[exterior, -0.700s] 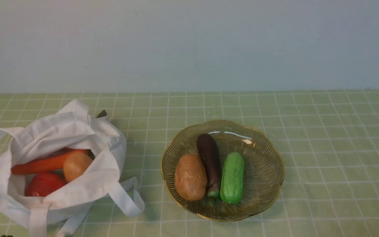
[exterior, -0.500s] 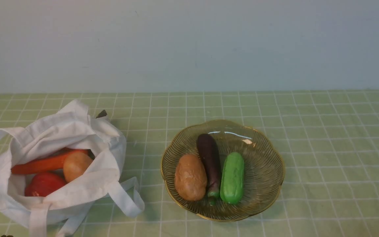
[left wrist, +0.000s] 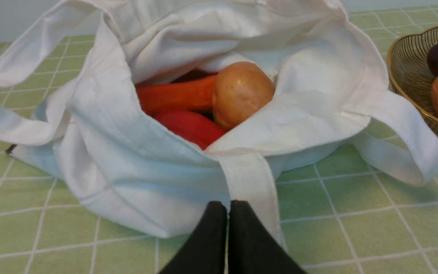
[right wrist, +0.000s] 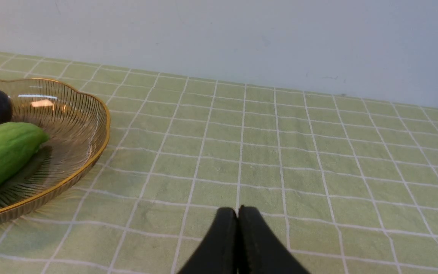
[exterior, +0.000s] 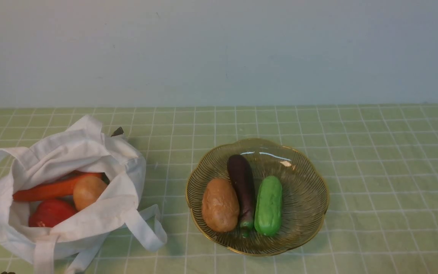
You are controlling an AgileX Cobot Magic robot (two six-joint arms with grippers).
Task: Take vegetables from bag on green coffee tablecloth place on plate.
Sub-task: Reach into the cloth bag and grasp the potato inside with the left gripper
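Observation:
The white cloth bag [exterior: 70, 160] lies open at the left of the green checked tablecloth [exterior: 375, 171]. Inside it are an orange carrot [exterior: 48, 189], a tan-orange potato [exterior: 88, 191] and a red round vegetable [exterior: 51, 212]; they also show in the left wrist view: carrot [left wrist: 173, 97], potato [left wrist: 242, 93], red one [left wrist: 190, 127]. The amber glass plate [exterior: 306, 198] holds a brown potato [exterior: 220, 205], an eggplant [exterior: 242, 182] and a cucumber [exterior: 268, 205]. My left gripper [left wrist: 227, 207] is shut and empty, just in front of the bag. My right gripper [right wrist: 237, 213] is shut and empty, over bare cloth right of the plate [right wrist: 89, 152].
A pale wall [exterior: 219, 49] stands behind the table. The bag's strap handles [exterior: 146, 232] lie loose on the cloth toward the plate. Neither arm shows in the front view.

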